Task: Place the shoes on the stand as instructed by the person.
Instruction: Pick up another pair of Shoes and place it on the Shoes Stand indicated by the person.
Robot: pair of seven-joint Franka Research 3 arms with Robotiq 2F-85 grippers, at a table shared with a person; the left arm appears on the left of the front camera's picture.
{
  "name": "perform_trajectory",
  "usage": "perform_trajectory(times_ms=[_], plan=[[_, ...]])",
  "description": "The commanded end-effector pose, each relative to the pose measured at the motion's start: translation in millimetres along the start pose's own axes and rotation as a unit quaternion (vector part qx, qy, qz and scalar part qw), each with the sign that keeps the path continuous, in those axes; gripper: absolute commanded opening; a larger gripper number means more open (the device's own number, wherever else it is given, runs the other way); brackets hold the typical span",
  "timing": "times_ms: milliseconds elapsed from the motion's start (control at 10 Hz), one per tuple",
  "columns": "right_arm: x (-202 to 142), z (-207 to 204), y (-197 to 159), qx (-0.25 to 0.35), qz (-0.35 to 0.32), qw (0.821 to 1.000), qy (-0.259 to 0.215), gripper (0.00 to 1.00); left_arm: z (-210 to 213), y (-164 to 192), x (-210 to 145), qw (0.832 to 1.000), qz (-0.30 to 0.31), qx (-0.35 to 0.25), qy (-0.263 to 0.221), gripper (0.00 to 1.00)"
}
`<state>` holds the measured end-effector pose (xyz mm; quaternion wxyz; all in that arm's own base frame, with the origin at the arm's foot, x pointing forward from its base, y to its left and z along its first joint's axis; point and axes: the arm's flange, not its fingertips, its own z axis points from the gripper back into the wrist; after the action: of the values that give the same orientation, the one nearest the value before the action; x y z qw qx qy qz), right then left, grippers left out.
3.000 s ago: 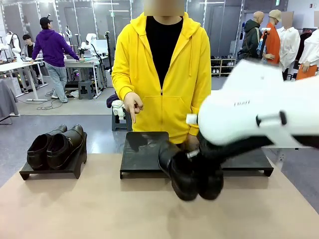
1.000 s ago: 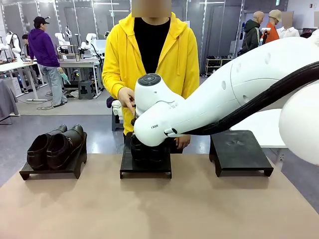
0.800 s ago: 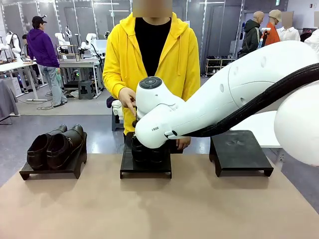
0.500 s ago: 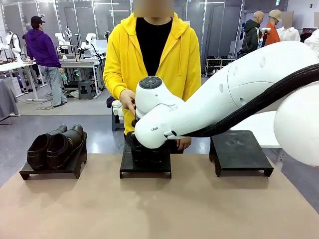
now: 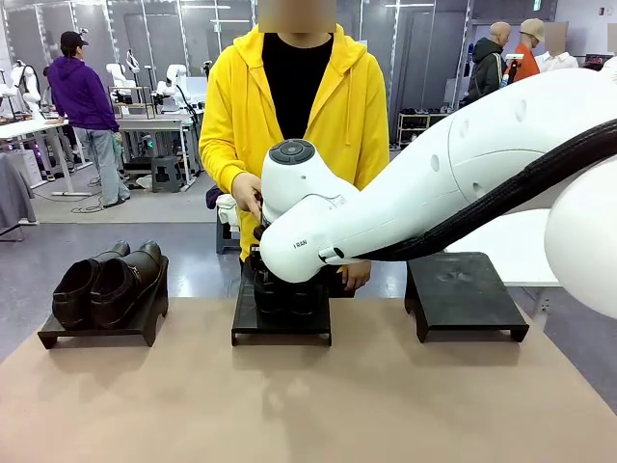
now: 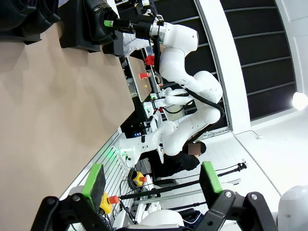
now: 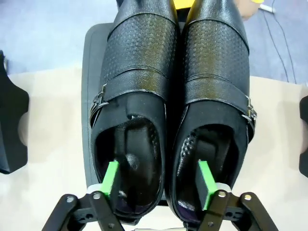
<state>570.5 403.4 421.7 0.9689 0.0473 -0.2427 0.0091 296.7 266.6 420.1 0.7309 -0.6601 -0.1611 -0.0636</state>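
Strapped shoes (image 7: 173,96): resting side by side on the middle stand (image 5: 281,323), toes toward the person (image 5: 289,106), heels toward the robot. Probably light to moderate in weight; stiff glossy leather, likely slippery on the toe caps, so best taken by the heel collars, one finger inside each opening, pinching the adjoining inner walls. Right end effector (image 7: 159,180) spread wide, one green pad inside each shoe mouth, gripping nothing firmly by the look of it. Left end effector (image 6: 151,180) spread too, empty, raised well away from the bench (image 5: 308,405). Other pair (image 5: 106,280) on the left stand (image 5: 96,333); right stand (image 5: 463,299) bare. Small dark lettering on the right arm's wrist, too small to read reliably.
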Motion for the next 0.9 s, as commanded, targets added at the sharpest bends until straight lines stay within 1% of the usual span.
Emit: perform_trajectory(times_ms=[0,100,200,300,800], plan=[[-11.9,10.7,-6.8,0.011,-0.014,1.000,-0.008,0.99,-2.0,-2.7,-2.0,1.000,0.002,0.007,0.001,1.00],[-11.8,12.9,-8.6,0.011,-0.013,1.000,-0.014,1.00,-2.0,-2.7,-2.0,1.000,0.002,0.007,0.001,1.00],[-13.4,13.0,-11.9,-0.014,0.007,1.000,-0.017,1.00,-2.0,-2.7,-2.0,1.000,0.002,0.007,0.001,1.00],[-0.6,9.4,-1.3,0.002,0.000,1.000,-0.003,1.00,-2.0,-2.7,-2.0,1.000,0.002,0.007,0.001,1.00],[-0.6,9.4,-1.3,0.002,0.000,1.000,-0.003,1.00,-2.0,-2.7,-2.0,1.000,0.002,0.007,0.001,1.00]])
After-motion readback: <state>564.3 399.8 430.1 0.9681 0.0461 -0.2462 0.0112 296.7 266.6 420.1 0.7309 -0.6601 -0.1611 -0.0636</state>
